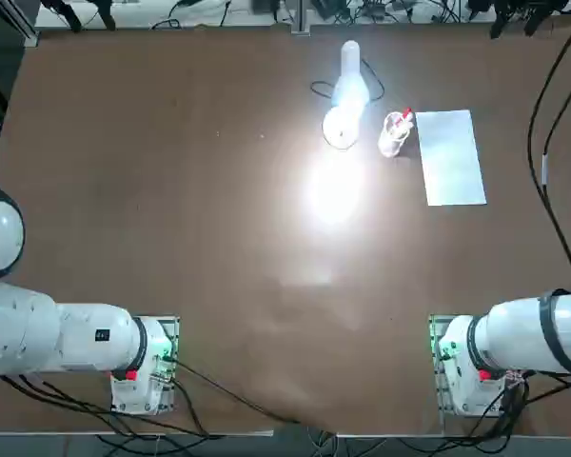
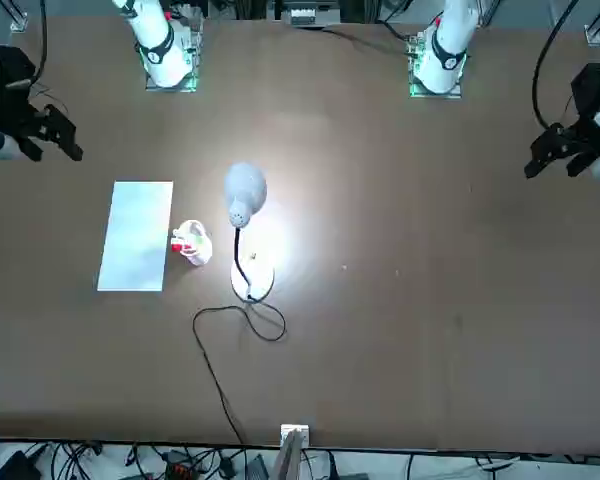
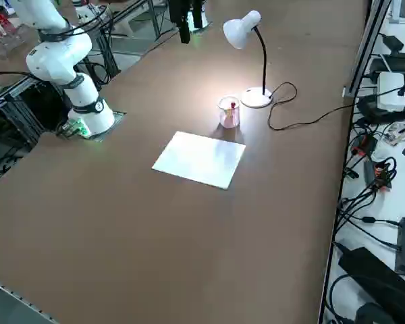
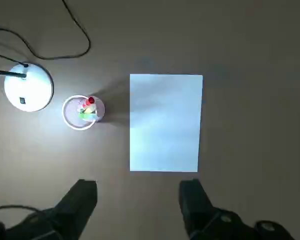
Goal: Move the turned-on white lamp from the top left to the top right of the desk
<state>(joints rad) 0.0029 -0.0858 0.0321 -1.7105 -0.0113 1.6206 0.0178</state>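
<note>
From overhead, I see the glowing white lamp (image 1: 350, 81) near the middle of the worktop's (image 1: 200, 190) far edge. Front view: my right gripper (image 2: 77, 150) hangs toward the left edge; cables (image 2: 75, 460) lie beyond the far edge. Wrist view: its fingers are apart above the worktop, empty.

desk (image 1: 228, 238): brown, matte | on it: lamp (image 1: 350, 90), lit, cord partly looped; cup (image 1: 392, 137) w/ red-tipped item, just beside lamp base; white sheet (image 1: 451, 158) flat, cup between it and lamp
</note>
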